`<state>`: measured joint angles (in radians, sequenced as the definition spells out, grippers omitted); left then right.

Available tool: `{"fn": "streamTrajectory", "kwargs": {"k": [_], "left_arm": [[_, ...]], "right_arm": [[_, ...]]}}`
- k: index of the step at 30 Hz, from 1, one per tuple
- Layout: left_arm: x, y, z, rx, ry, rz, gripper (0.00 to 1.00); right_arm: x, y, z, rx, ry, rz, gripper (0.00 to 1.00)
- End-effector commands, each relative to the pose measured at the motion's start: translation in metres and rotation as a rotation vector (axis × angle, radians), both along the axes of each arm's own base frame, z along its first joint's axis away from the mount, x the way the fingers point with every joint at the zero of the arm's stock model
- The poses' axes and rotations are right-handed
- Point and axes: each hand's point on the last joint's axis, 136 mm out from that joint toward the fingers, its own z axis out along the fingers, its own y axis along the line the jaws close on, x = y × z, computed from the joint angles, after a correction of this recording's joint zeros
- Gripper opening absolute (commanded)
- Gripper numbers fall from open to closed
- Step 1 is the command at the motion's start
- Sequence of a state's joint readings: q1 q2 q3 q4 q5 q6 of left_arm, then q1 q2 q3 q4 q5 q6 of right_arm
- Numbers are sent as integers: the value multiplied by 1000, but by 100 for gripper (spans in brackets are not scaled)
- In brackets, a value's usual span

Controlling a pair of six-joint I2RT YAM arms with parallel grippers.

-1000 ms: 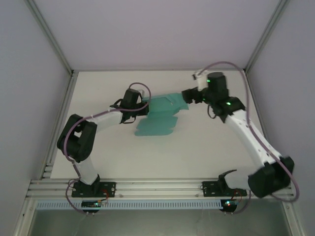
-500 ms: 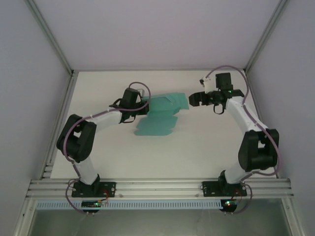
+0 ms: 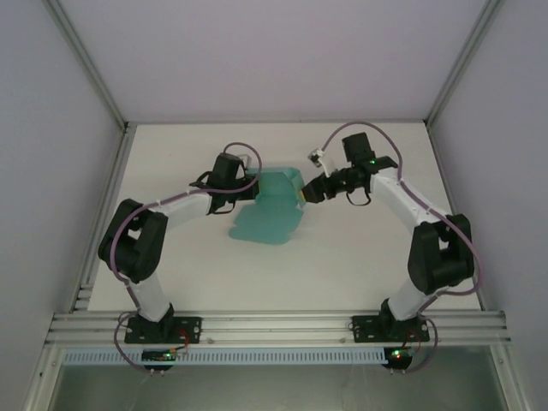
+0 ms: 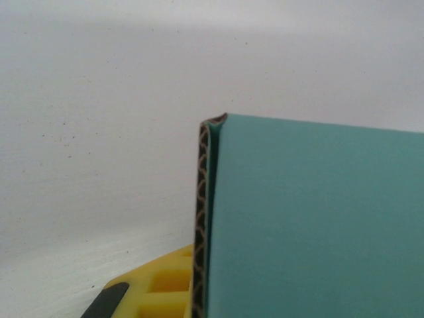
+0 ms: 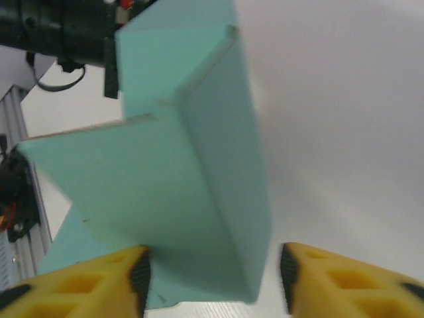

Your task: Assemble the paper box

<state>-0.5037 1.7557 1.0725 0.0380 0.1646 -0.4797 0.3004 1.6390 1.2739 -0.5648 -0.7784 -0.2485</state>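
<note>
My left gripper (image 3: 242,185) pinches the paper box (image 5: 199,172) at its edge. My right gripper (image 5: 212,271) is spread around one raised wall. Early going, I'd say: most folding remains.

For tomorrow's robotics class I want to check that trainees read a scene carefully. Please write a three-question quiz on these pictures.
1. True or false: the right gripper is shut and resting flat on the table.
2. What colour is the paper box? A red, B teal, C white.
3. Which gripper is clamped on the box's corrugated edge?

Key
1. False: it is open, with a finger on either side of a folded panel of the box.
2. B.
3. The left gripper.
</note>
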Motion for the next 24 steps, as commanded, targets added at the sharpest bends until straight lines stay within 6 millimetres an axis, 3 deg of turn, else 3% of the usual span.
{"fn": "streamTrajectory", "kwargs": {"k": [1, 7, 12, 17, 21, 24], "left_arm": [[5, -5, 15, -29, -26, -3, 0], [4, -7, 12, -19, -17, -3, 0], [1, -6, 11, -2, -11, 0, 0], [-3, -7, 2, 26, 12, 2, 0], [-7, -8, -16, 85, 60, 9, 0], [-13, -14, -24, 104, 81, -11, 0]], "right_arm": [[-1, 25, 5, 76, 41, 71, 45], [8, 42, -4, 31, 9, 48, 47], [64, 4, -29, -269, -130, -328, 51], [67, 11, -37, -246, -133, -329, 62], [56, 31, -52, -162, -89, -226, 64], [60, 25, -68, -202, -86, -263, 62]]}}
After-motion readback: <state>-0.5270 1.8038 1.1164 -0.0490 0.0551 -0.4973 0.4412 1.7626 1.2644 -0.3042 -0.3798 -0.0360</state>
